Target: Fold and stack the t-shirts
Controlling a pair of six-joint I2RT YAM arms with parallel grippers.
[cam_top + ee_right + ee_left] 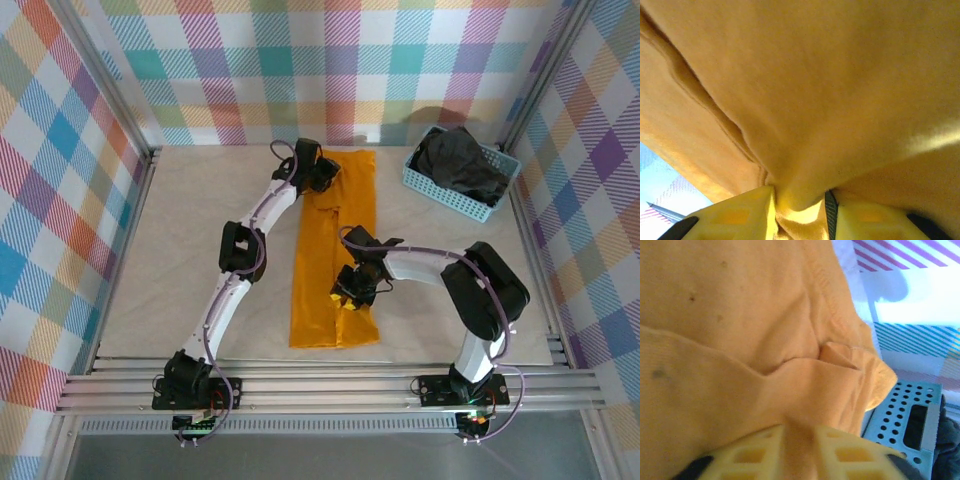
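Left gripper point(799, 442): opening at the far end of the orange t-shirt point(335, 235), near the table's point(200, 220) far edge
Right gripper point(800, 205): letting go of bunched cloth a little short of the near end
Shirt's long axis: far edge to near edge, mid-table; one arm is near each end, so I judge an end-to-end fold comes next
Black t-shirt point(460, 160): heaped in the basket point(448, 196), far right corner; not yet folded

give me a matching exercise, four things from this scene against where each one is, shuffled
1 orange t-shirt
2 black t-shirt
3 left gripper
4 right gripper

a in the blue basket
b opening at the orange t-shirt's far end
c laid out long on the table
d opening over the orange t-shirt's near half

Pairs: 1-c, 2-a, 3-b, 4-d
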